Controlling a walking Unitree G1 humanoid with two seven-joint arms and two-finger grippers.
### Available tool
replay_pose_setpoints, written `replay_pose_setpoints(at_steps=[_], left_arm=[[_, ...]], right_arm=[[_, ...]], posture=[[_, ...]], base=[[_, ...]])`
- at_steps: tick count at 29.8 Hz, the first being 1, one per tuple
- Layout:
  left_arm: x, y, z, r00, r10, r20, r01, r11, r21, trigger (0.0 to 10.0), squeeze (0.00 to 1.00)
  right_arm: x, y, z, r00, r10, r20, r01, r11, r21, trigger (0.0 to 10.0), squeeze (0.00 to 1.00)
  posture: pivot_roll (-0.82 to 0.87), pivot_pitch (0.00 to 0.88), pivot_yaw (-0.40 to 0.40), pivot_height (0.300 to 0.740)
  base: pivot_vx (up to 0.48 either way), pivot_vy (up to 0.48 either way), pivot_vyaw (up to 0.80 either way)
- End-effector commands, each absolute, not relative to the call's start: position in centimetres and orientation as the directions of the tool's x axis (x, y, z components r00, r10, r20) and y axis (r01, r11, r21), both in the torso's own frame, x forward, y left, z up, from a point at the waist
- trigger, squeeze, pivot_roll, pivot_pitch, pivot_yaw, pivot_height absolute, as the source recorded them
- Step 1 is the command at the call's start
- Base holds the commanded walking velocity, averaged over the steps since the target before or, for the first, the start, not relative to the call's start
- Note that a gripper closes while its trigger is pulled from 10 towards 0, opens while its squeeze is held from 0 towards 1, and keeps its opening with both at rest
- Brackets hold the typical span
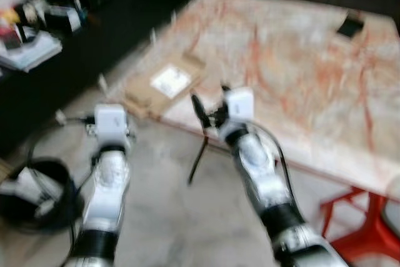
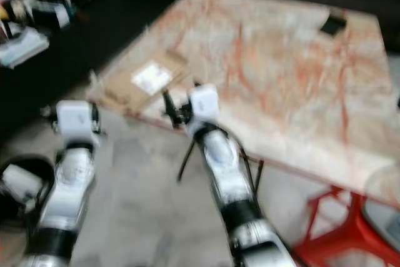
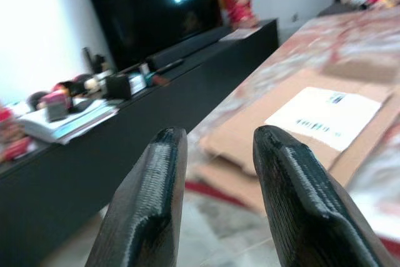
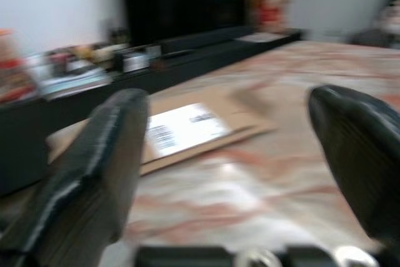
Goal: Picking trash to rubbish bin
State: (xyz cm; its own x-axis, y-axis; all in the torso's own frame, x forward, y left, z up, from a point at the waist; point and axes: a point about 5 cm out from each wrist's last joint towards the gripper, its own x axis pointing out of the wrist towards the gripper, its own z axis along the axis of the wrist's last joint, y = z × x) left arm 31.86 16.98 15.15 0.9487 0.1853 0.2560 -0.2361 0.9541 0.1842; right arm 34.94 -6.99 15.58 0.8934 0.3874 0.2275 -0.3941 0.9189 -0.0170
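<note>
At the middle left of the head views, on the near corner of the marble table (image 1: pixel 300 67), lies the flattened cardboard box (image 1: pixel 164 85) with its white shipping label (image 1: pixel 170 80); I take this for the trash I am meant to pick up. It lies flat, one end hanging a little past the table's edge, and nothing of mine touches it.

My right gripper (image 1: pixel 211 105) hovers just beside the box at the table's edge, its fingers (image 4: pixel 94 167) spread wide and empty, the box lying ahead between them in the wrist view. My left gripper (image 3: pixel 215 201) sits lower in the frame, off the table, fingers parted a little with nothing between them, also facing the cardboard.

Further out, a small dark object (image 1: pixel 350 26) rests at the upper right of the tabletop, and a black TV bench (image 3: pixel 156 92) with clutter runs along the upper left.

I judge the task barely begun: the approach is made, but the grasp, the carry and the drop into a bin all remain. I cannot pick out a bin with any certainty.
</note>
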Motion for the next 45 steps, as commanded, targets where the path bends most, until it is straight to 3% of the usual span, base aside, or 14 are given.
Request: replay_pose_setpoints(at_steps=[1,5,45], left_arm=[[31.76,17.55,15.14,0.947,0.195,0.256,-0.246,0.951,0.189,10.0,0.00],[31.82,17.29,15.16,0.949,0.182,0.258,-0.235,0.953,0.191,10.0,0.00],[31.76,17.83,15.38,0.943,0.208,0.259,-0.264,0.944,0.199,10.0,0.00]], right_arm=[[34.84,-5.75,16.02,0.876,0.421,0.234,-0.430,0.903,-0.012,10.0,0.00],[34.89,-5.69,15.92,0.878,0.423,0.226,-0.428,0.903,-0.026,10.0,0.00],[34.75,-5.64,16.17,0.876,0.411,0.250,-0.418,0.908,-0.030,10.0,0.00]], posture=[[0.14,0.123,-0.017,0.740],[0.14,0.132,-0.019,0.740],[0.15,0.150,-0.022,0.740]], base=[[0.292,0.000,-0.46],[0.294,0.000,-0.73],[0.305,0.000,0.00]])
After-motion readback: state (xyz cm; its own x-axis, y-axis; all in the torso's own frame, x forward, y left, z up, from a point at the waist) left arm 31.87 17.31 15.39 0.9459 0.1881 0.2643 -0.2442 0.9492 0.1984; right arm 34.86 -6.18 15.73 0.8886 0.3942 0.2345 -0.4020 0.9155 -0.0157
